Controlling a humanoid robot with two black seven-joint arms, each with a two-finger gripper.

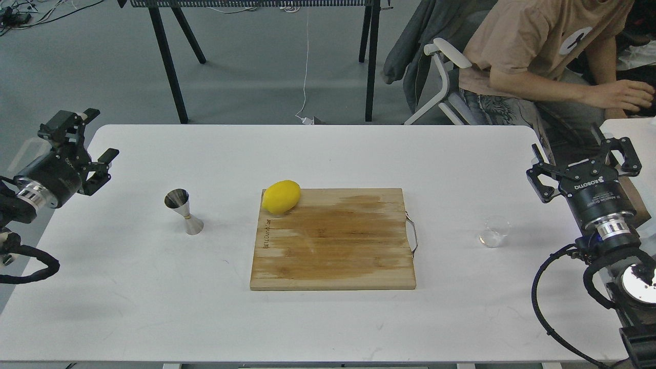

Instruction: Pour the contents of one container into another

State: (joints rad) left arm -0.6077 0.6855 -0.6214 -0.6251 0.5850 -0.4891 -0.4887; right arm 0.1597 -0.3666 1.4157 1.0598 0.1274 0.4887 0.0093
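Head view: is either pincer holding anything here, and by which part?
Nothing is held. The left pincer and right pincer are both open, off to the sides, away from the glass cup and jigger.

"ROBOTIQ" printed white, upside down, on black right gripper [584, 154] body. Burned lettering along left edge of rectangular wooden cutting board [333, 238], illegible.

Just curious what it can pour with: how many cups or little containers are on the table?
2: a metal jigger left of the cutting board, and a clear glass cup to its right. None seems hidden.
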